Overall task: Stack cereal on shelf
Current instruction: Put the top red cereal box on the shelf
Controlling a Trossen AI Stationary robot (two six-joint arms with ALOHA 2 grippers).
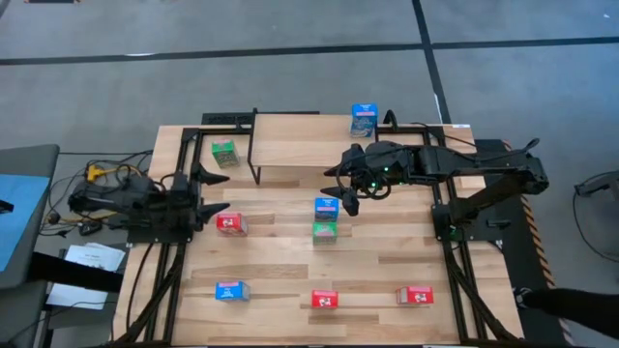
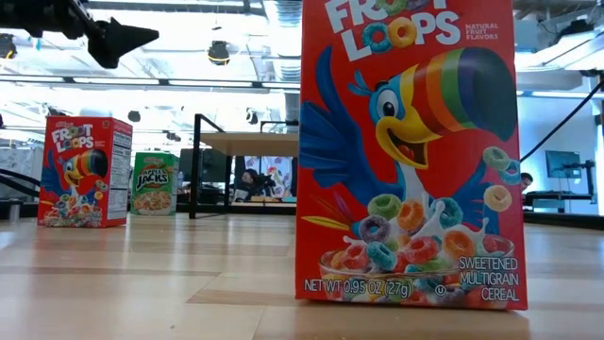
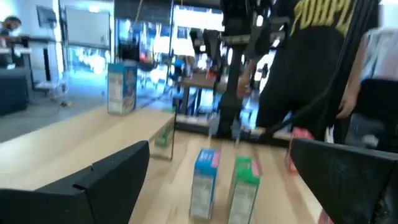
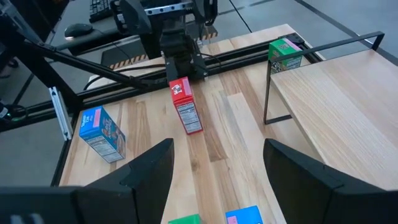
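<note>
Landmark: the shelf [image 1: 305, 140], a light-wood board on black legs at the far side of the desk [image 1: 290, 266].
Nearest pair: a blue box [image 1: 327, 207] and a green box [image 1: 325, 230] stand close together, just in front of the shelf's front edge.
Right gripper [image 1: 346, 193]: hangs just beside the blue box, on its right side and a little toward the shelf; fingers apart, holding nothing.
Key relation: the pair sits just below and ahead of those fingers; this arm is clearly the nearer one.
Left gripper [image 1: 215, 193]: off the shelf's left end, fingers wide apart, empty; a red box [image 1: 231, 224] lies just in front.
On the shelf: one blue box [image 1: 364, 120] at the back right.
Beyond the shelf's left end: a green box [image 1: 224, 153] on the desk.
</note>
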